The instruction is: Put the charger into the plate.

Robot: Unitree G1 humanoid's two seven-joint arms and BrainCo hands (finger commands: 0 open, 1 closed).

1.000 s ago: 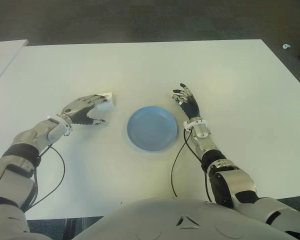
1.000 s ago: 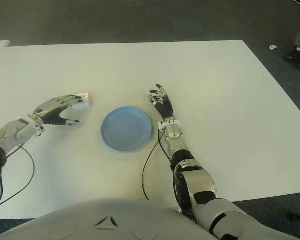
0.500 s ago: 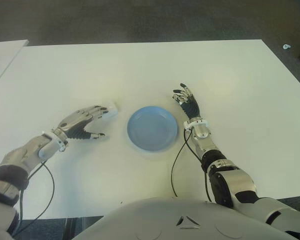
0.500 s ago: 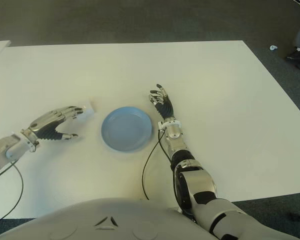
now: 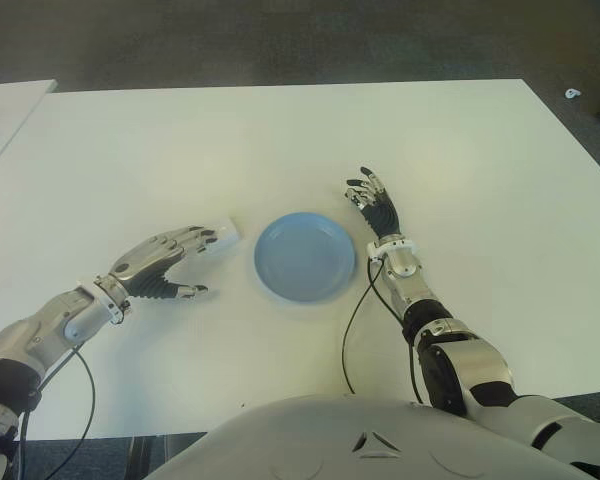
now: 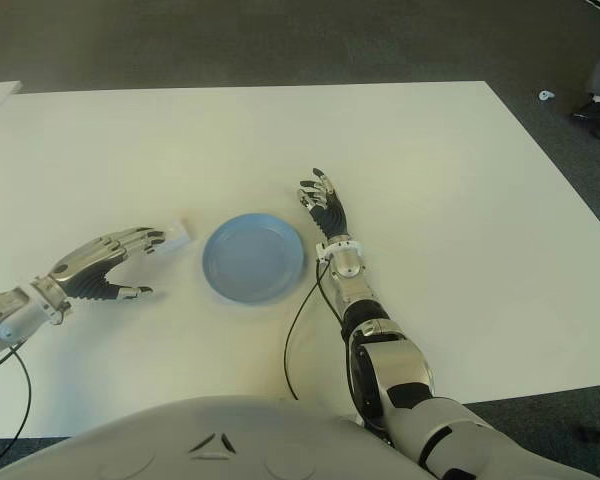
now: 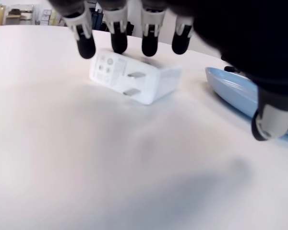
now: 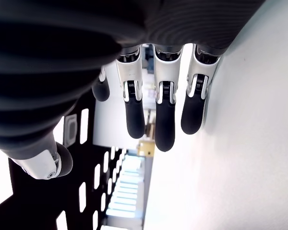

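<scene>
Charger point(image 5: 226, 232) lies ungrasped left of plate point(image 5: 305, 256) at frame centre; open left hand point(image 5: 165, 258) should be closed around it, right hand point(image 5: 376, 207) open, idle right of plate.

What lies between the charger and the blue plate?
Only bare white table, as the left eye view shows. The charger lies just left of the plate, untouching, with the left hand open beside it.

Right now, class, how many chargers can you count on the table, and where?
1. The white charger lies on the table, just left of the blue plate, at the fingertips of the open left hand. None looks hidden.
</scene>
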